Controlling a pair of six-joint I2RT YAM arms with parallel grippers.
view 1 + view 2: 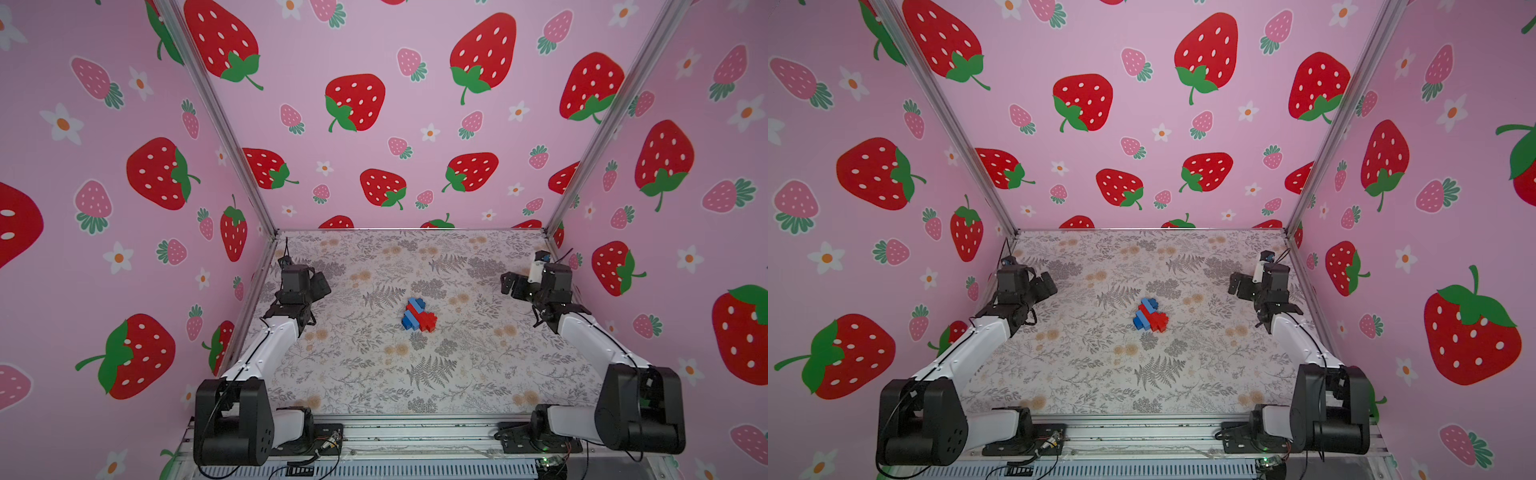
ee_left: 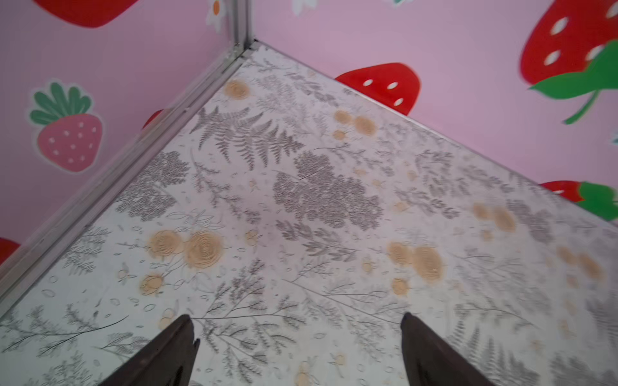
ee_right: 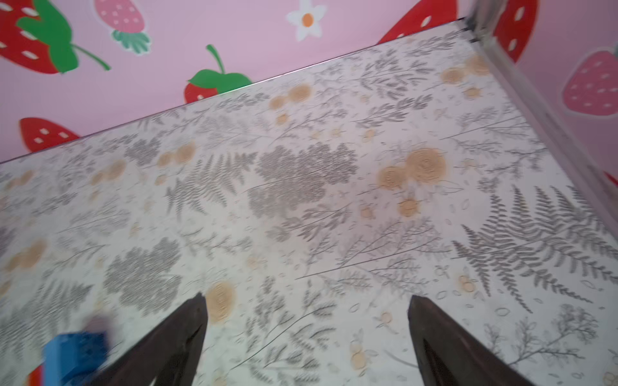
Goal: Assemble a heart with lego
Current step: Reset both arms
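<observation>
The heart, a flat cluster of joined red and blue lego bricks, lies alone on the floral table near its middle. My left gripper hangs at the table's left side, well away from the heart. In the left wrist view its jaws stand wide open over bare tabletop. My right gripper hangs at the right side, also clear of the heart. Its jaws are wide open and empty. A blurred blue brick of the heart shows at that view's edge.
Pink strawberry-print walls close the table in at the back, left and right, with metal frame posts in the rear corners. Both arm bases sit at the front edge on a metal rail.
</observation>
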